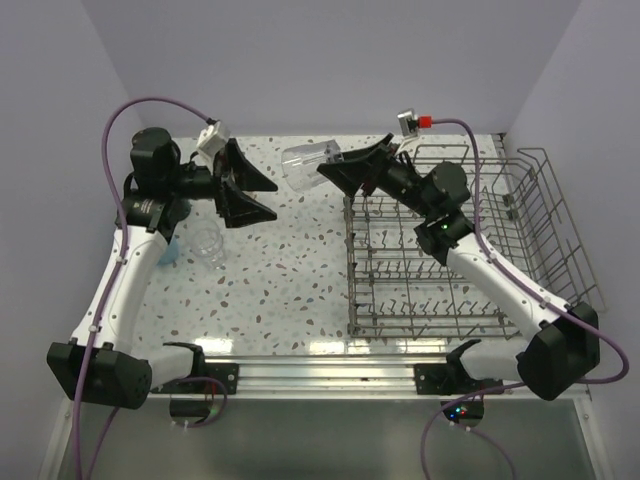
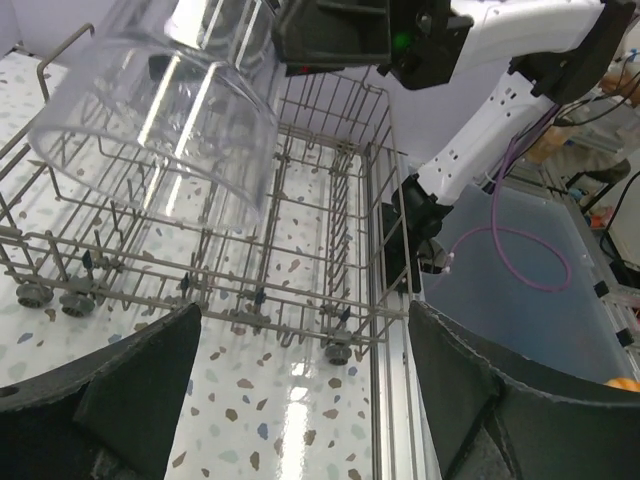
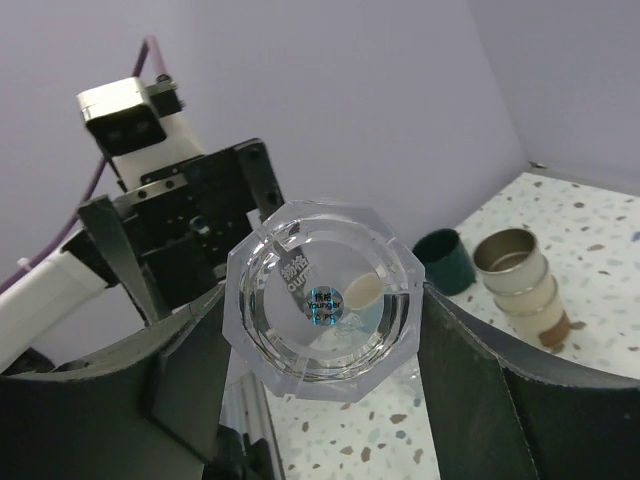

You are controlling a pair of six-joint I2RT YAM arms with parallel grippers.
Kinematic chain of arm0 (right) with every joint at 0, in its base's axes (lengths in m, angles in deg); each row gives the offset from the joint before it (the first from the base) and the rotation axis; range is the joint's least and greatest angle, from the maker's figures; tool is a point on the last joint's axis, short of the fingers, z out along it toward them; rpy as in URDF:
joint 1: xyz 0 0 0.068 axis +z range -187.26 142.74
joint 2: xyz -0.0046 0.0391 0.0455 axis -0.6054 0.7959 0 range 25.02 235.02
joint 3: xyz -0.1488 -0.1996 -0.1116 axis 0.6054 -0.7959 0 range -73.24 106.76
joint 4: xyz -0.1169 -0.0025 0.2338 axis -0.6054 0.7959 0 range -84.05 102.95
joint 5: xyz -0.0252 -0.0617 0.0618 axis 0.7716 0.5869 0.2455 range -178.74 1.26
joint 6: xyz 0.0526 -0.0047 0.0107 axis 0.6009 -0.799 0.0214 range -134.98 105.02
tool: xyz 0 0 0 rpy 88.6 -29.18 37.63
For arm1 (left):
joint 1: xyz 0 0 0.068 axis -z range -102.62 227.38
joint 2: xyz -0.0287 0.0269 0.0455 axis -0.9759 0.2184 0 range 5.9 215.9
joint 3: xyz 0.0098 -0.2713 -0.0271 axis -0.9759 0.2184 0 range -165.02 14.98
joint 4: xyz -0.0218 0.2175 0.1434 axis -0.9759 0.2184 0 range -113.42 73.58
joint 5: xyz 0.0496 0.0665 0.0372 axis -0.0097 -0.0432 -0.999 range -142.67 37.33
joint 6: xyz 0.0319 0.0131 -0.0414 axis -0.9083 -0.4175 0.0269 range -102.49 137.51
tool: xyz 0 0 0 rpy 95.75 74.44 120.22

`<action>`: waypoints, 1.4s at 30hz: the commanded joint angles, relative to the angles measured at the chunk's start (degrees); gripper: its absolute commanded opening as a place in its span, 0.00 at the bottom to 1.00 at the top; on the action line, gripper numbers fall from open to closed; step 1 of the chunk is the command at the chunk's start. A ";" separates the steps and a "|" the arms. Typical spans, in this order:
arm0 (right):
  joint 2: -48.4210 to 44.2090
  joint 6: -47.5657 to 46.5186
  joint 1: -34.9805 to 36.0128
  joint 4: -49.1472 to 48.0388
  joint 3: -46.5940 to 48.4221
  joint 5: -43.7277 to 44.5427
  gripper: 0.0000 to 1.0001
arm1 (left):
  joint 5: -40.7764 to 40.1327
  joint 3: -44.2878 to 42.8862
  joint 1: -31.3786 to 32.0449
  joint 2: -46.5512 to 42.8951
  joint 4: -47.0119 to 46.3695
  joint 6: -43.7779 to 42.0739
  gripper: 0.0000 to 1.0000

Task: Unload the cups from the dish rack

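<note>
My right gripper (image 1: 335, 168) is shut on a clear glass tumbler (image 1: 310, 165), held on its side in the air left of the dish rack (image 1: 560, 230). Its faceted base (image 3: 322, 300) sits between the right fingers (image 3: 500, 400). My left gripper (image 1: 262, 195) is open just left of the tumbler, with nothing between its jaws. From the left wrist, the tumbler (image 2: 160, 130) hangs above and ahead of the left gripper (image 2: 305, 380), with the wire rack (image 2: 330, 200) behind it. A second clear tumbler (image 1: 208, 243) stands on the table. No cups show in the rack.
A dark teal mug (image 3: 445, 260) and a metallic beige tumbler (image 3: 518, 285) stand together on the speckled table. A pale blue object (image 1: 170, 250) is partly hidden by the left arm. Walls close the back and sides.
</note>
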 commanded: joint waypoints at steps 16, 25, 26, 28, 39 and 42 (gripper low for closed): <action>7.45 5.45 8.32 -15.09 0.69 -0.93 0.27 | -2.29 0.09 -0.41 -0.32 -18.79 15.07 0.41; 9.56 6.42 8.93 -15.45 -0.54 -1.10 0.29 | -3.08 0.27 -0.94 -0.94 -14.84 11.40 0.00; 9.56 6.07 8.93 -15.10 -0.72 -1.01 0.44 | -3.44 -0.09 -1.03 -0.94 -10.66 10.07 0.00; 9.30 4.41 8.93 -12.73 -0.89 -0.40 0.69 | -6.33 -2.36 -1.91 -0.85 -4.50 2.73 0.00; 4.11 -8.08 8.93 5.54 -1.07 5.40 0.98 | -46.55 -17.05 -2.17 3.72 46.40 -39.29 0.00; 4.46 -8.09 8.93 5.91 -2.03 6.11 0.98 | -56.56 -17.15 -2.17 4.95 53.80 -44.41 0.00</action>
